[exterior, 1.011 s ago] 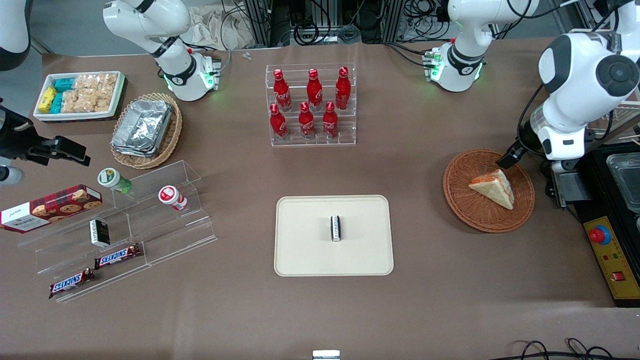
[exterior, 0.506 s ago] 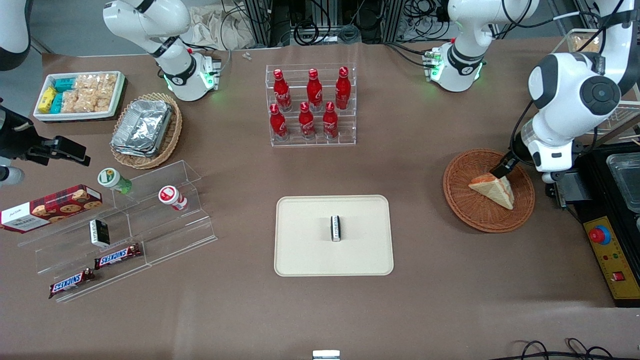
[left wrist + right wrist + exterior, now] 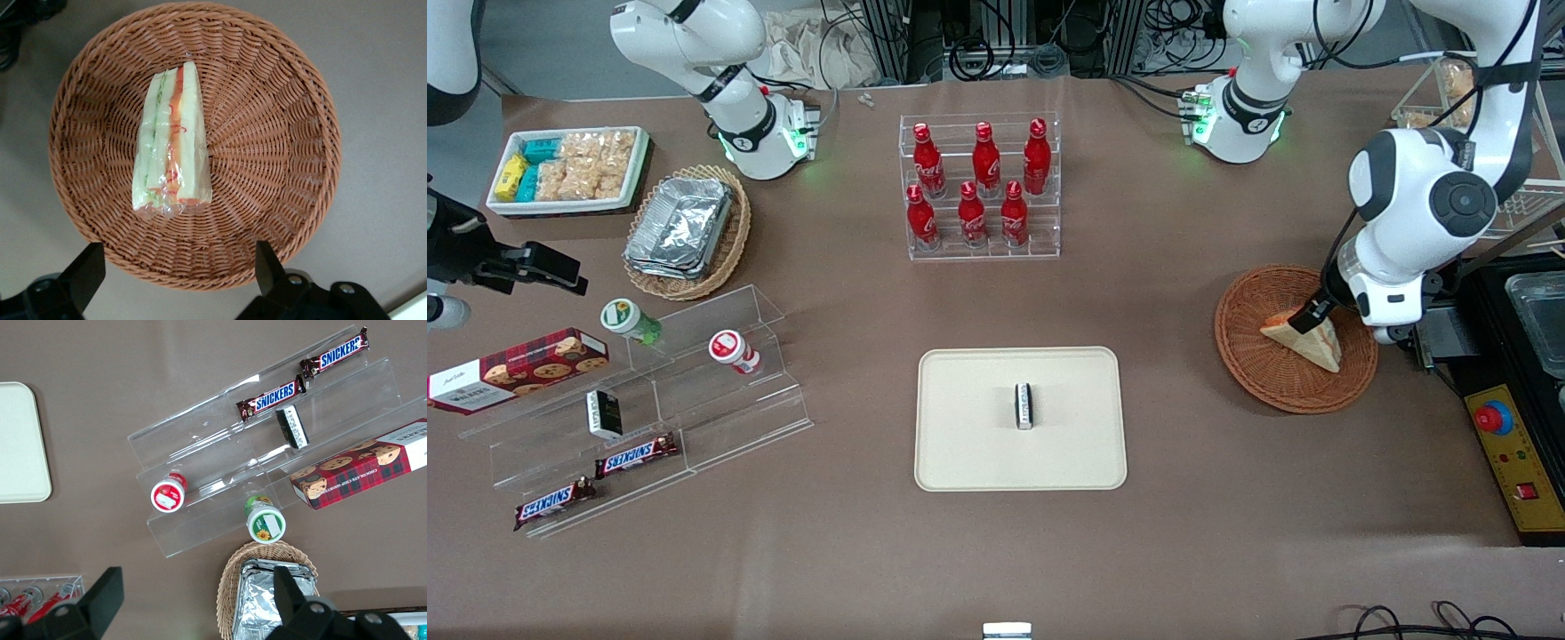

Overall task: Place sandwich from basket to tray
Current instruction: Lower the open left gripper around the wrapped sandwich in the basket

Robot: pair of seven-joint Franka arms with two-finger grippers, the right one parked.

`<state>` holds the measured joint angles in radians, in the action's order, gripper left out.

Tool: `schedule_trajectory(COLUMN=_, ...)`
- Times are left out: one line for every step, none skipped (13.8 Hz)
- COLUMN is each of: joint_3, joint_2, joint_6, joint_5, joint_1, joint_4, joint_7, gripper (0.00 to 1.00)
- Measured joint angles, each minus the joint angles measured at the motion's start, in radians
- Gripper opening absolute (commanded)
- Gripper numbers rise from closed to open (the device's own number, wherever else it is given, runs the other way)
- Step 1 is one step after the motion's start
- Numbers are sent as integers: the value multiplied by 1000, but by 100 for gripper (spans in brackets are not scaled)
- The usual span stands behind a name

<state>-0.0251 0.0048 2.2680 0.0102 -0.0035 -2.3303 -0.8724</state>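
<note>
The gripper (image 3: 179,267) hangs over the basket (image 3: 287,153), fingers spread wide and holding nothing. One finger (image 3: 85,270) and its partner stand well apart, wider than the wedge is thick.

Directly under the gripper lies the sandwich (image 3: 170,143), wrapped in clear film and resting on its side in the basket. Its layered cut face shows, orange-red and green between the bread. From the front, one fingertip shows just over the top edge of the sandwich (image 3: 1303,338).

Step in hand, as I judge it: descent to grasp. To do it well, centre the fingers so that the bread faces, not the pointed end, sit between them. Go low enough to catch the body of the wedge and stop short of the weave. Close gently; the bread looks soft and the film slippery.

Farther off, toward the parked arm's end of the table, sits the tray (image 3: 960,444). A small black-and-white packet (image 3: 1024,406) stands at its middle, so the sandwich should go on bare tray beside it.
</note>
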Motion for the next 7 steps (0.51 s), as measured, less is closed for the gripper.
schedule_trajectory(joint_3=5, joint_2=13, joint_6=13, joint_5=0, joint_1=0, joint_4=0, joint_7=-1, gripper=100)
schedule_trajectory(joint_3=13, joint_2=25, joint_6=25, joint_5=0, joint_1=1, joint_4=-1, joint_7=-1, gripper=100)
schedule_trajectory(joint_3=24, joint_2=34, joint_6=38, joint_5=0, joint_1=1, joint_4=-3, joint_7=-1, gripper=100)
schedule_trajectory(joint_3=34, joint_2=43, joint_6=56, joint_5=1, joint_1=2, joint_4=-7, joint_7=-1, gripper=100)
schedule_trajectory(joint_3=39, joint_2=51, joint_6=74, joint_5=1, joint_1=4, joint_4=-12, joint_7=-1, gripper=100)
schedule_trajectory(joint_3=40, joint_2=60, joint_6=89, joint_5=1, joint_1=5, joint_4=-18, joint_7=-3, gripper=100)
schedule_trajectory(joint_3=41, joint_2=69, joint_6=102, joint_5=1, joint_1=6, joint_4=-24, joint_7=-9, gripper=100)
